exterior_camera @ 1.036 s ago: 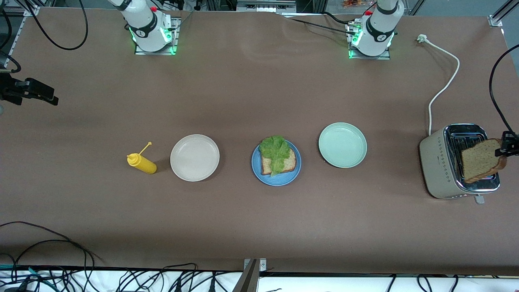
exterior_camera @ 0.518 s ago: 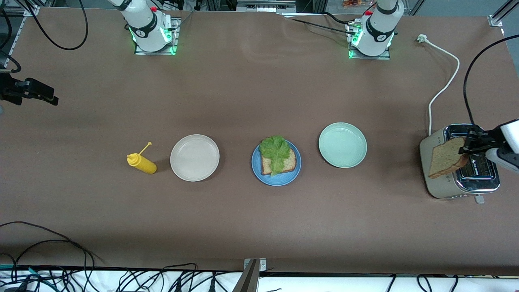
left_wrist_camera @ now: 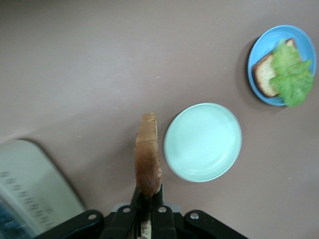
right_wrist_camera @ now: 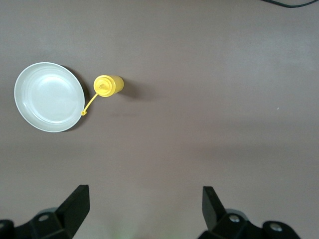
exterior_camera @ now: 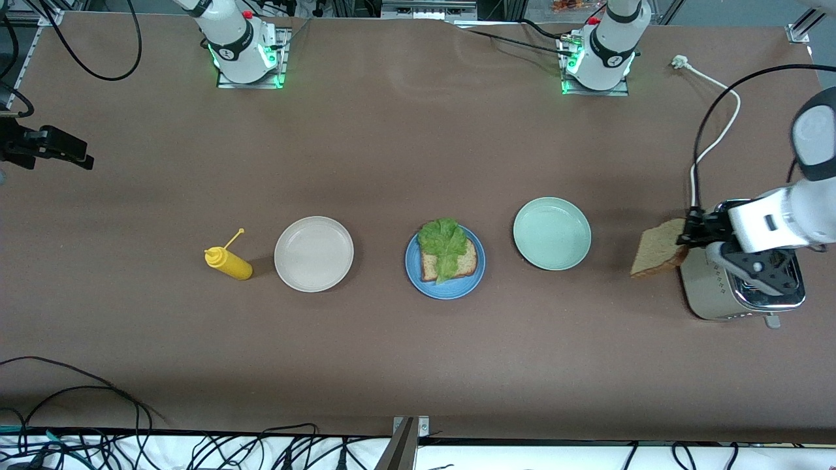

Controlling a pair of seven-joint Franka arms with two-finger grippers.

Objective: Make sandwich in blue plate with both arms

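From across the counter [exterior_camera: 392, 365], the left tool [exterior_camera: 686, 233] hangs in the air beside the toaster [exterior_camera: 718, 287], pinching one edge of a brown bread slice [exterior_camera: 656, 249] that hangs over bare counter between the toaster and the pale green plate [exterior_camera: 552, 234]. The blue plate [exterior_camera: 418, 277] sits mid-counter with the other bread slice [exterior_camera: 465, 262] on it and the lettuce leaf [exterior_camera: 444, 245] laid on top, so the sandwich looks to lack only its lid. A beige plate [exterior_camera: 313, 253] and a yellow squeeze bottle [exterior_camera: 228, 262] lie toward the right arm's end. The right tool [exterior_camera: 65, 149] waits at that end, over the counter's edge.

In the left wrist view, the fingers [left_wrist_camera: 134, 211] are pressed on the lower crust of the bread slice [left_wrist_camera: 148, 159], which stands edge-on to the camera. The pale green plate [left_wrist_camera: 203, 142] lies just beside it, and the blue plate [left_wrist_camera: 255, 59] with its lettuce leaf [left_wrist_camera: 291, 74] is well apart from it.

In the right wrist view, the right tool [right_wrist_camera: 145, 204] is spread wide with nothing between its fingers [right_wrist_camera: 75, 206], high over bare counter, with the beige plate [right_wrist_camera: 49, 97] and the squeeze bottle [right_wrist_camera: 108, 85] in sight below.

I judge the step in hand to be carrying the second slice to the green plate. The next move calls for moving over the green plate, turning the slice flat, and lowering it squarely onto the plate before letting go.
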